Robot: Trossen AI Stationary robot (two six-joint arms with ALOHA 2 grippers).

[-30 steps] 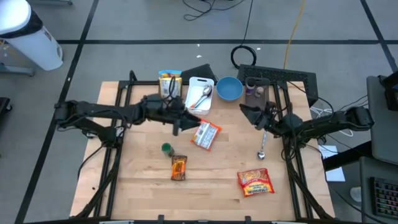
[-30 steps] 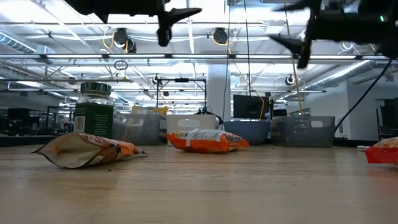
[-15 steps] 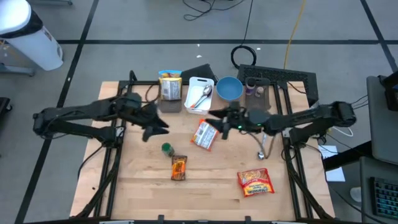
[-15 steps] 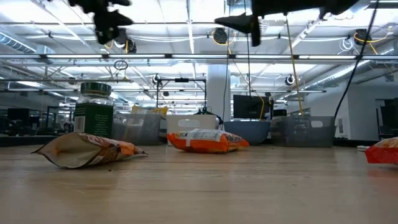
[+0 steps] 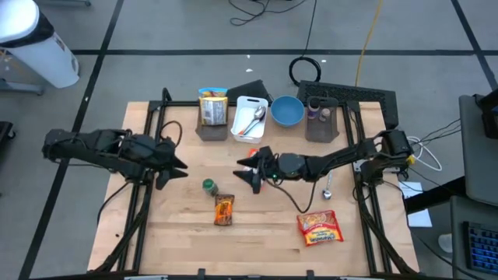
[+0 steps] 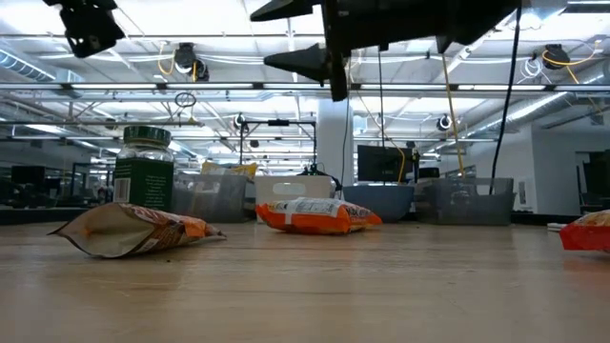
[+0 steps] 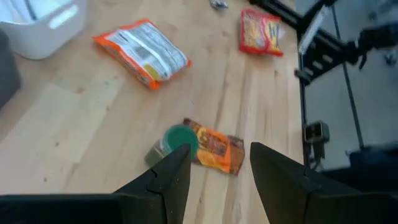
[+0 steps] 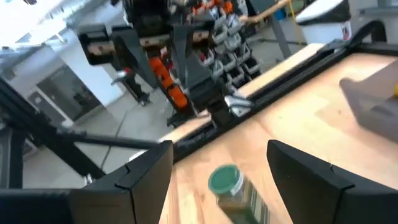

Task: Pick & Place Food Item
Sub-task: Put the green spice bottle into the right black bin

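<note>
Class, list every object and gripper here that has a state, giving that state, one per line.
Right gripper: open, empty, above the table.
Left gripper: open, empty.
Green-lidded jar: upright, lid on.
Orange snack packet: lying flat, sealed.
Red noodle packet: lying flat.
Blue bowl: upright.

Along the far edge of the worktop (image 5: 187, 241), from left to right: bin with packet (image 5: 212, 111), tray with spoon (image 5: 250, 118), bowl (image 5: 286, 111), second bin (image 5: 320, 119). Snack packet (image 6: 315, 215) at centre, under the right claw (image 5: 250, 169). Jar (image 5: 208, 186) just behind small pouch (image 5: 224, 209). Noodle packet (image 5: 320, 228) at front right; loose spoon (image 5: 327, 187) behind it. Left claw (image 5: 173, 165) left of jar.
</note>
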